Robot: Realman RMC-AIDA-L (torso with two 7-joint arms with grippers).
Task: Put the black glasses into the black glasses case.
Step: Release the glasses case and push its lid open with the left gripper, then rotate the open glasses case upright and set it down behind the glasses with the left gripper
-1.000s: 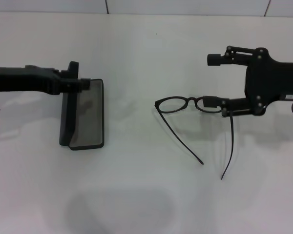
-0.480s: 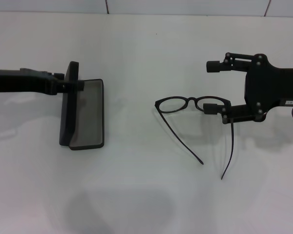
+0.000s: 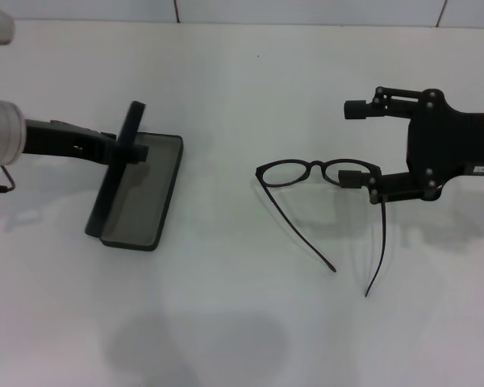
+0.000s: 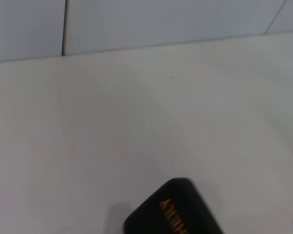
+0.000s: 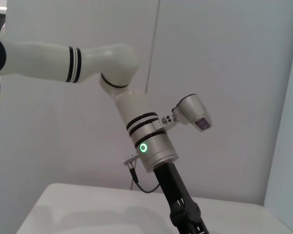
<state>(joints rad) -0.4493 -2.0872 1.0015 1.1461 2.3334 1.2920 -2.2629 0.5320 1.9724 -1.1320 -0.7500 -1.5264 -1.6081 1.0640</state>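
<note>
The black glasses (image 3: pixel 315 167) lie unfolded on the white table, right of centre, with both temple arms pointing toward me. My right gripper (image 3: pixel 355 143) is open at their right end; its lower finger (image 3: pixel 353 177) lies over the right lens and its upper finger is well clear. The black glasses case (image 3: pixel 141 193) stands open at the left, grey lining up, lid raised and skewed. My left gripper (image 3: pixel 123 149) is closing on the lid's far end. The lid's orange logo (image 4: pixel 172 214) shows in the left wrist view.
The white table (image 3: pixel 226 306) stretches bare between the case and the glasses and toward the front. A tiled wall (image 3: pixel 306 10) runs along the back edge. The right wrist view shows my white left arm (image 5: pixel 151 144) with a green light.
The left arm has swung the case: its far end moved right and its near end left, so it now lies skewed. The right gripper stayed open and shifted slightly right.
</note>
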